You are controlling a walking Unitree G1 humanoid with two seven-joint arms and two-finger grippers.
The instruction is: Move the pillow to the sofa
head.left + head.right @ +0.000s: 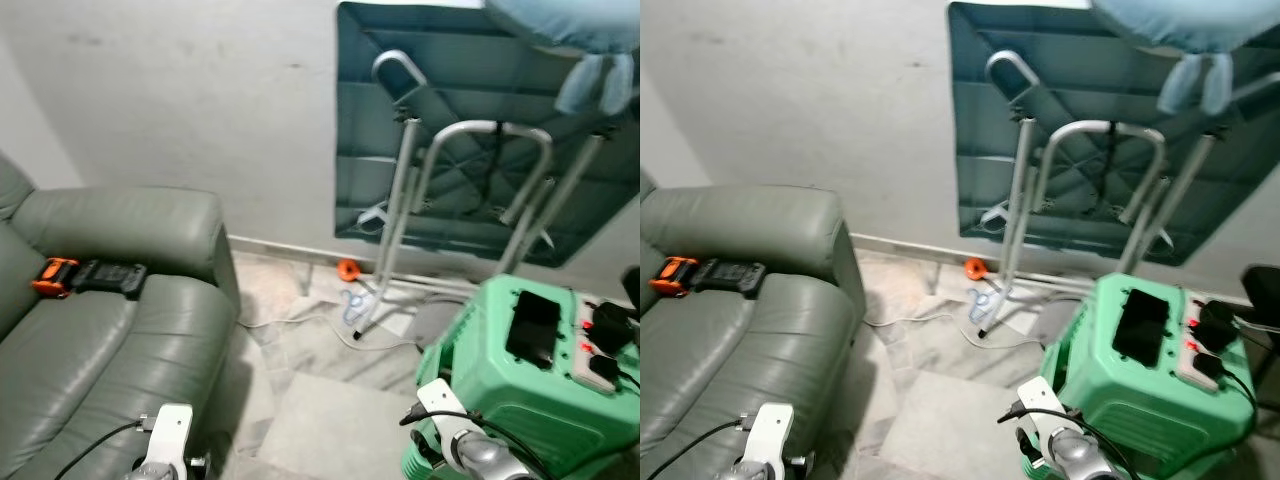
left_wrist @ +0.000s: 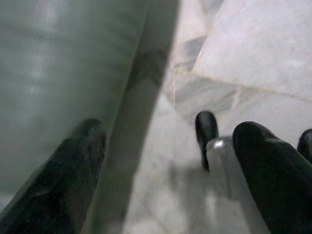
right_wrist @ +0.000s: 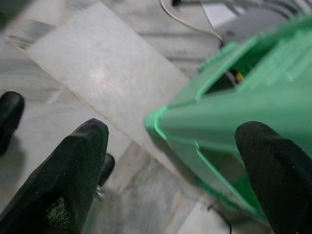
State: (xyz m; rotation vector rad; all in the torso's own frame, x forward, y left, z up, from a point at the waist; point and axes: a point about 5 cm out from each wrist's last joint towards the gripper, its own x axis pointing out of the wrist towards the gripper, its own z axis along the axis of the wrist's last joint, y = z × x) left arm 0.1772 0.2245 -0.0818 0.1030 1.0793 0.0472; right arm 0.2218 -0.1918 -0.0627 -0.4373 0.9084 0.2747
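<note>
Pale-blue fabric at one o'clock, high at the frame edge, may be the pillow [image 1: 560, 22], though you can't be sure; your left hand [image 2: 165, 170] and right hand [image 3: 170, 180] both hang low, fingers spread and empty, so you're at the approach step. Grey-green sofa [image 1: 110, 300] lies at nine o'clock, already carrying an orange-and-black tool [image 1: 90, 277]. Next you need to close on the fabric, but the green stool [image 1: 525, 390] and folded table [image 1: 450, 210] stand in the way.

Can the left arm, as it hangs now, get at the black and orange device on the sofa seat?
Probably not yet. The left gripper hangs low beside the sofa, open and aimed at the floor. The device lies farther back on the seat; nothing blocks it.
</note>
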